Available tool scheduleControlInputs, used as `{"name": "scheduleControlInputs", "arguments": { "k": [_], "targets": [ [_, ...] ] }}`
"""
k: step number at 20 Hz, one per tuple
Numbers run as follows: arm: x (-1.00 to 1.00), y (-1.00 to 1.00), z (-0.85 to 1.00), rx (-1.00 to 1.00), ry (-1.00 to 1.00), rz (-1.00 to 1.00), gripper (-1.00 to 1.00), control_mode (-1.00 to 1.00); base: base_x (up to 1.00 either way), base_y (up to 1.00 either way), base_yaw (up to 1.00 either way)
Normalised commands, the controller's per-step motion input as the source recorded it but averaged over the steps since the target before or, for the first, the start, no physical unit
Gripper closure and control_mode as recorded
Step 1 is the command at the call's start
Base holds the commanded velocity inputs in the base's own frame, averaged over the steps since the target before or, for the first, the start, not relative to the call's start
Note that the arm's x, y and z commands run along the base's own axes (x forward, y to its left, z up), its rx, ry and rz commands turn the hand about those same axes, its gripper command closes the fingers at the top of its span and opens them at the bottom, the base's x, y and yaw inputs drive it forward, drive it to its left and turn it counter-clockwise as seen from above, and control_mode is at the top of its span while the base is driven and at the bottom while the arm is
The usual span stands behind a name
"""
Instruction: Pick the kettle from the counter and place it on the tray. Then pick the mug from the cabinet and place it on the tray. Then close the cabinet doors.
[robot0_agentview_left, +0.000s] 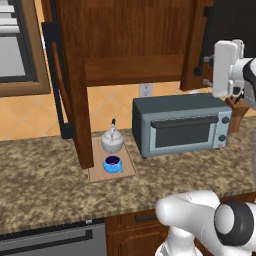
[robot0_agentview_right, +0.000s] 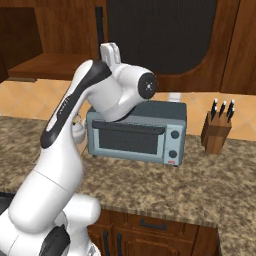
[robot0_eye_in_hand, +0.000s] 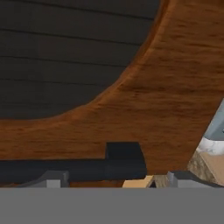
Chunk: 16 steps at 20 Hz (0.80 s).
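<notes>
No brand, label or legible writing appears on any object. The kettle (robot0_agentview_left: 112, 140) and the mug (robot0_agentview_left: 113, 164) both stand on the tray (robot0_agentview_left: 128, 168), the mug in front of the kettle and just beside it. The tray lies on the counter (robot0_agentview_left: 45, 175), clear of the open left cabinet door (robot0_agentview_left: 72, 75). To the right of the tray stands a grey-blue toaster oven (robot0_agentview_left: 180, 125) with two knobs and a small red mark at its lower right corner. A wall outlet (robot0_agentview_left: 145, 90) sits above and behind it. A wooden knife block (robot0_agentview_right: 217, 131) stands on the counter to the right of the oven. The gripper (robot0_eye_in_hand: 113, 180) is raised against the right cabinet door (robot0_eye_in_hand: 175, 87), its fingers set wide and holding nothing, just beside the dark bar handle (robot0_eye_in_hand: 74, 168). The cabinet (robot0_agentview_left: 135, 45) shelf stands exposed
</notes>
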Motion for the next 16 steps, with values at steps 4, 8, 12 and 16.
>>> {"name": "scheduleControlInputs", "arguments": {
  "k": [4, 8, 12, 16],
  "targets": [
    [0.80, 0.22, -0.02, 0.00, 0.00, 0.00, -1.00, -1.00, 0.00, 0.00, 0.00],
    [0.64, 0.10, -0.04, 0.00, 0.00, -0.01, -1.00, -1.00, 0.00, 0.00, 0.00],
    [0.42, 0.03, 0.00, 0.00, 0.00, -0.05, -1.00, -1.00, 0.00, 0.00, 0.00],
    [0.36, 0.00, -0.03, 0.00, 0.00, -0.09, -1.00, -1.00, 0.00, 0.00, 0.00]
  ]
}}
